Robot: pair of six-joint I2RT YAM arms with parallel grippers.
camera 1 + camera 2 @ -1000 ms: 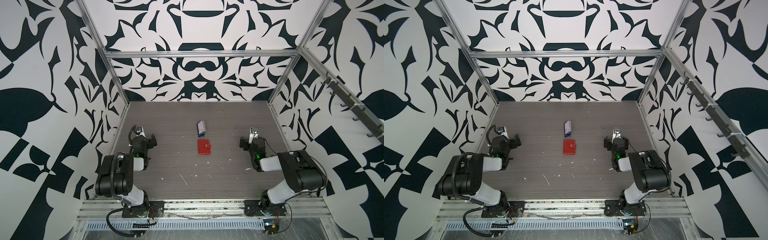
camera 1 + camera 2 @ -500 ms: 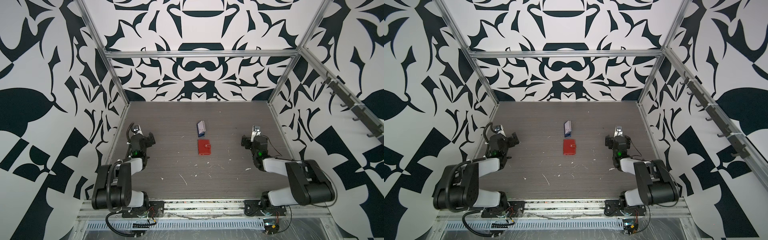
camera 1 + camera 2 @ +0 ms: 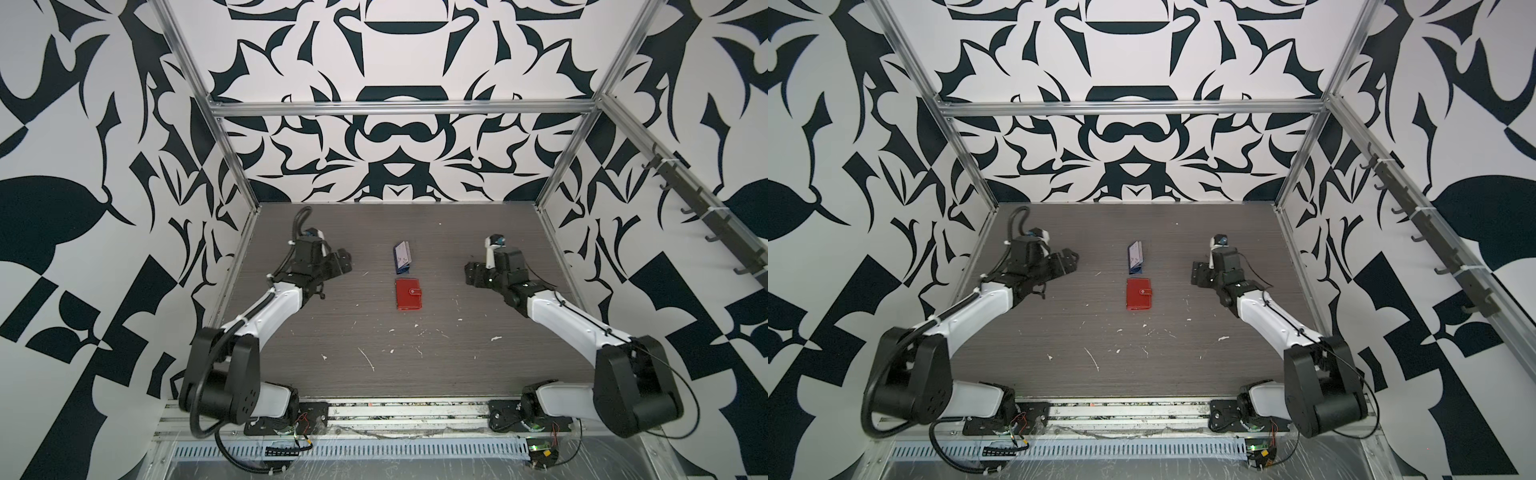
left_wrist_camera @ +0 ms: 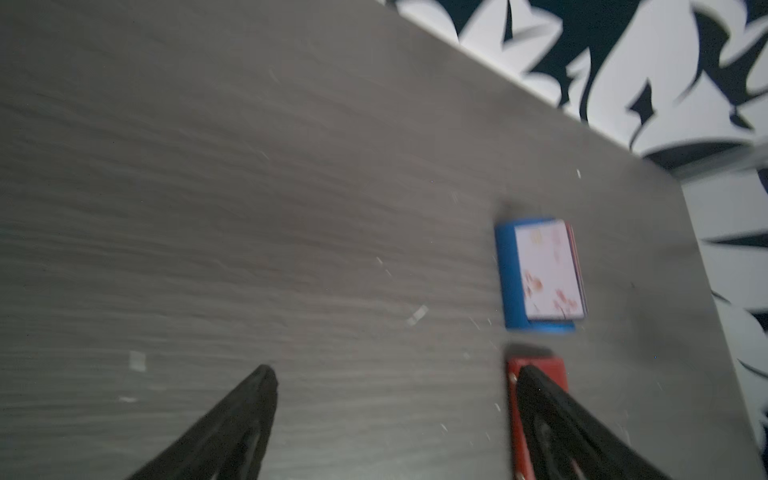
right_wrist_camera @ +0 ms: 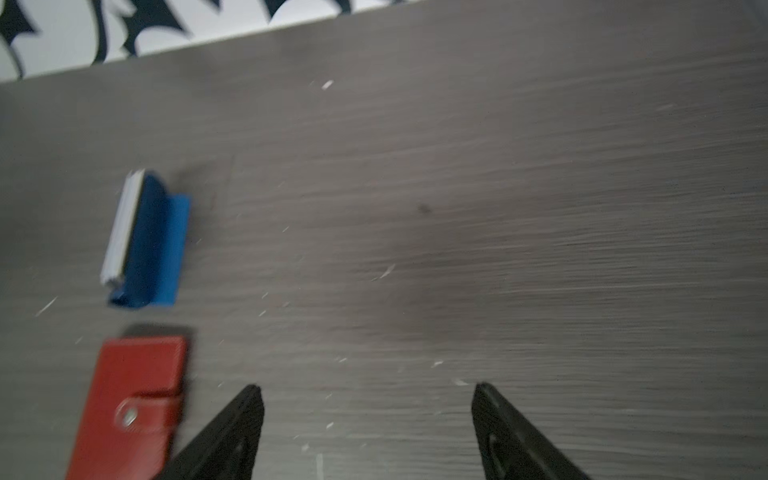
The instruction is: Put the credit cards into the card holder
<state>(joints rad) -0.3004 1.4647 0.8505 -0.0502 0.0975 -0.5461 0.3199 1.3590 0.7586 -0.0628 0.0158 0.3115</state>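
Several credit cards [image 4: 548,270] stand in the blue rack [image 4: 508,278], the card holder [image 5: 133,374] lies buttoned closed, both jaws apart.

Both top views are bright, evenly lit and sharp; the grey table [image 3: 457,374] shows only faint, soft shadows. The wide lens stretches the patterned walls [image 3: 83,124] near the edges. Both wrist views are dimmer and smeared by motion blur: the blue rack [image 4: 509,274] and the card holder [image 5: 133,399] have soft outlines.

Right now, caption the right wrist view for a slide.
Open right gripper near the closed red card holder and credit cards in a blue rack.
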